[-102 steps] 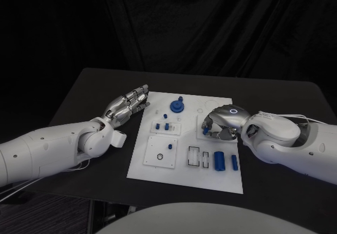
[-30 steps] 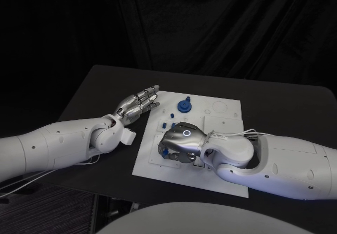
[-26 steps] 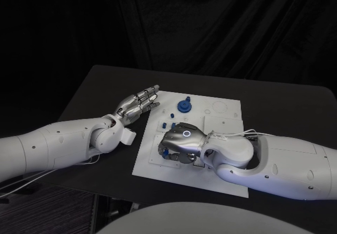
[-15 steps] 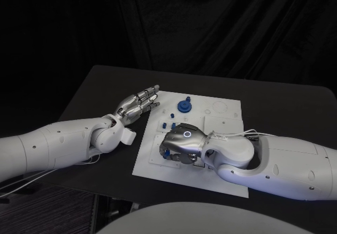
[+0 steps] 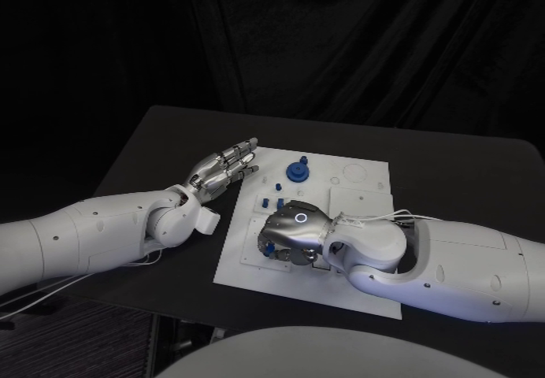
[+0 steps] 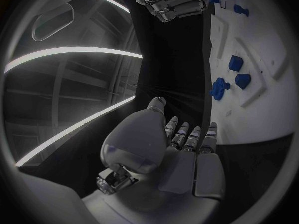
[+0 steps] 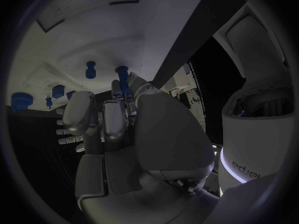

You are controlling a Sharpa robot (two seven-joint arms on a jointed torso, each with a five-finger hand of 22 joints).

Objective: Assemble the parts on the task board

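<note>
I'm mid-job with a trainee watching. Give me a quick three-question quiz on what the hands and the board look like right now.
1. True or false: the left hand holds a blue part.
2. Where is the right hand? A) over the near-left part of the board; B) beside the board's right edge; C) over the board's far-right corner.
3. Fill in: the round blue knob stands near the board's ___ edge.

Key
1. False: it lies open beside the board's left edge.
2. A; its fingertips pinch a small blue peg there.
3. Far.
</note>
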